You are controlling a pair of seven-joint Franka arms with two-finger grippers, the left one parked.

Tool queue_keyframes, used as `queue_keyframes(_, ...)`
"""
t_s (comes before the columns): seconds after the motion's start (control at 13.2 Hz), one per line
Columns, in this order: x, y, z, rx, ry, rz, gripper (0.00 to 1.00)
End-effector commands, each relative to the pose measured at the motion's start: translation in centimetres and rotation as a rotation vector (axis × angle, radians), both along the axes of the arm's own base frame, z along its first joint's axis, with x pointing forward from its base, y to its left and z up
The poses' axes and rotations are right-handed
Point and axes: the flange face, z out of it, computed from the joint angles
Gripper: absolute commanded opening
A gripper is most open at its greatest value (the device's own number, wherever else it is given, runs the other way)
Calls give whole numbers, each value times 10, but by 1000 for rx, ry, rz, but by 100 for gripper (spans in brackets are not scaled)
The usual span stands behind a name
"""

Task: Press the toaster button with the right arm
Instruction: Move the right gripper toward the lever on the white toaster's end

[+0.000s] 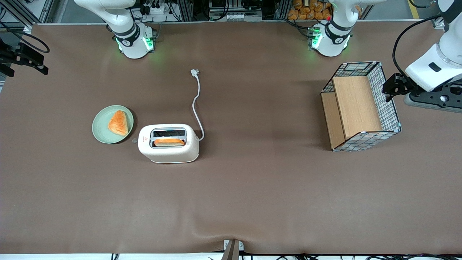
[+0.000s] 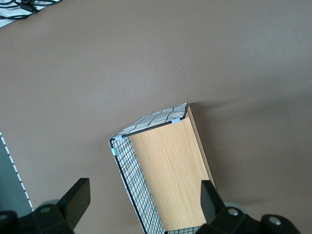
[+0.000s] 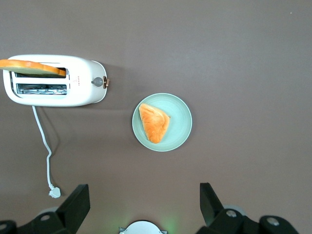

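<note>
The cream-white toaster [image 1: 168, 150] stands on the brown table with a slice of toast [image 1: 169, 142] in the slot nearer the front camera. It also shows in the right wrist view [image 3: 83, 80]. The toaster button [image 1: 134, 141] is a small grey knob on the short end that faces the green plate; the right wrist view shows it too [image 3: 98, 81]. My right gripper [image 3: 141, 204] is open and empty, high above the table and well apart from the toaster. In the front view it shows as a black shape [image 1: 23, 57] at the working arm's end.
A green plate [image 1: 101, 127] with a piece of pastry [image 1: 118, 122] lies beside the button end of the toaster. The white power cord [image 1: 196, 104] runs from the toaster toward the arm bases. A wire basket with wooden shelves [image 1: 361, 108] stands toward the parked arm's end.
</note>
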Motion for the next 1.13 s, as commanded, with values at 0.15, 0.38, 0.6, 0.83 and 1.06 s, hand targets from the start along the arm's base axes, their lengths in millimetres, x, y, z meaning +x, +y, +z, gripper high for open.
queue_keyframes(0.15, -6, -1, -1, 15, 2, -18, 100)
queue_keyframes(0.38, -3, -13, -16, 73, 22, -44, 100)
queue_keyframes(0.6, 5, -8, -50, 92, 67, -38, 100)
queue_keyframes(0.83, 14, 3, -98, 188, 58, -64, 100)
queue_keyframes(1.06, 19, 11, -137, 238, 48, -87, 62)
